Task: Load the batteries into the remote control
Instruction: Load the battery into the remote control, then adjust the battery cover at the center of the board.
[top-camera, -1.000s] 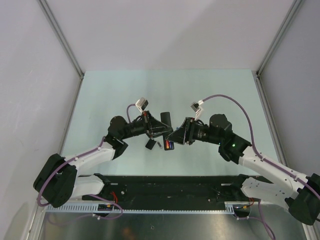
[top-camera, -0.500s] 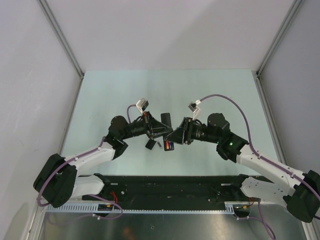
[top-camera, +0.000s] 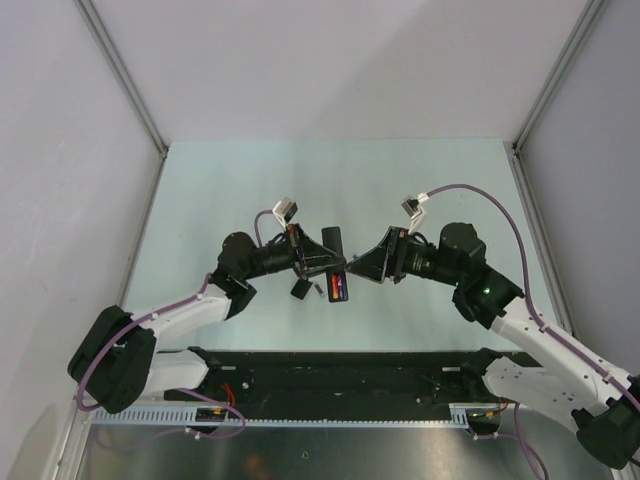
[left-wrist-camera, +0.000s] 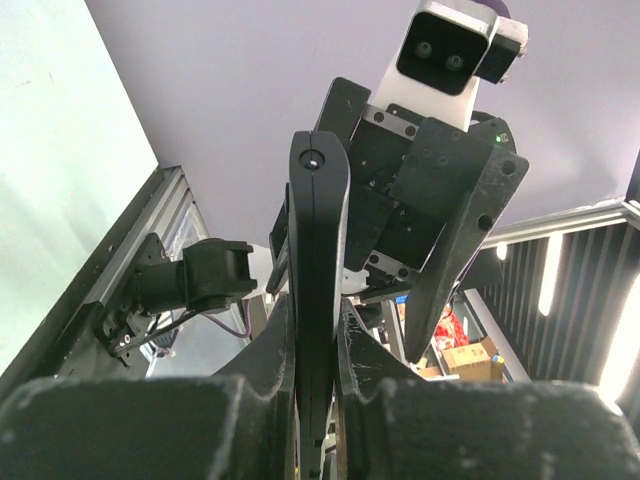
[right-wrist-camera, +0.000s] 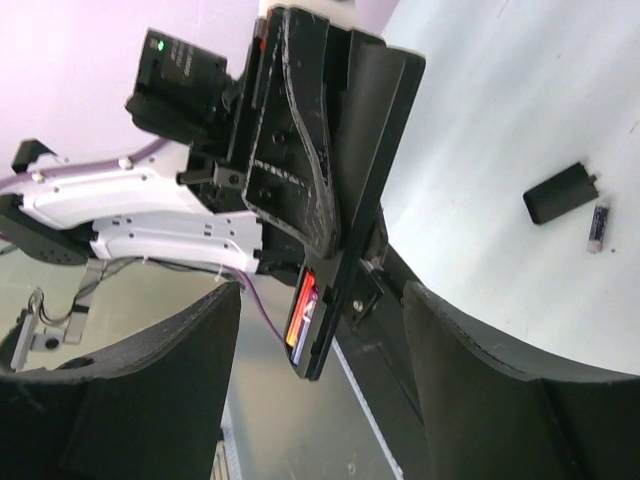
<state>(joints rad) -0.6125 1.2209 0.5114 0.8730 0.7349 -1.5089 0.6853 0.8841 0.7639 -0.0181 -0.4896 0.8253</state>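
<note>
1. Clamping the remote control (left-wrist-camera: 315, 230) edge-on in the clenched left gripper (left-wrist-camera: 316, 335), and holding it off the table (top-camera: 220, 190) in the gap between the two arms.
2. Hovering just beside it with the right gripper (top-camera: 363, 268), with fingers (right-wrist-camera: 150, 400) spread wide and gripping nothing.
3. Carrying one red-orange and one blue-purple battery (right-wrist-camera: 303, 312) in the uncovered compartment at the end nearer the arm bases. Probably risking those cells slipping out under any tilt or knock, with no cover retaining them.
4. Leaving a dark battery (right-wrist-camera: 597, 226) and the back panel (right-wrist-camera: 560, 193) lying close together on the table, near the remote. Risking catching both in one pinch, or nudging so thin a cylinder into rolling away.
5. Risking twisting the remote within the narrow left-hand clamp when pressing a cell in from the side, and so missing the slot or seating the cell the wrong way round.
6. Crowding both wrists together around one slim bar, and inviting a finger-against-finger collision on the approach.
</note>
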